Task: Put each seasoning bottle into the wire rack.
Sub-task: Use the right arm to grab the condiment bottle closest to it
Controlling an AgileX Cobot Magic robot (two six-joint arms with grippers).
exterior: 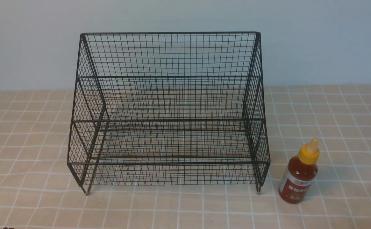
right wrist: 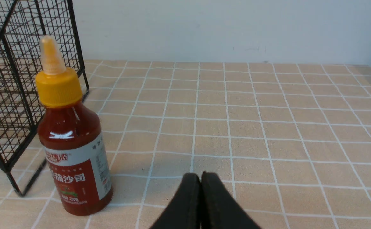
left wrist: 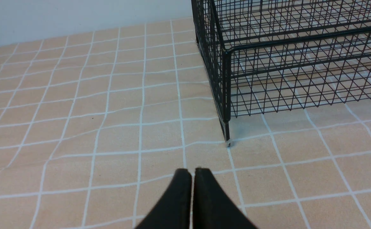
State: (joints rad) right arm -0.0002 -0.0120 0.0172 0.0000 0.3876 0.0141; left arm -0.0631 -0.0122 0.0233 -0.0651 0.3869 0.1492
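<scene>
On the right side of the black wire rack (exterior: 169,163), and a little apart from it, stands the sauce bottle (exterior: 297,176), upright on the checked cloth (exterior: 134,211), its yellow cap (exterior: 309,153) pointing up. At the bottle, the work seems to be only at its start, because no gripper touches it and the rack holds nothing that I can see. The right gripper (right wrist: 202,175) has its fingers together, with nothing between them, and the left gripper (left wrist: 193,170) also has its fingers together and empty. As I judge, the step in hand is to reach for the bottle with the right arm, since this arm is nearer. It would be good to open the fingers wide before coming close, otherwise the closed tips may push the bottle over. I would take it around the red body, not by the thin nozzle (right wrist: 50,55), which probably bends and gives a poor hold. The round plastic may slip, so the grip should be firm but not squeezing. Afterwards it must be lifted quite high, so that its base passes above the front rail without catching.
</scene>
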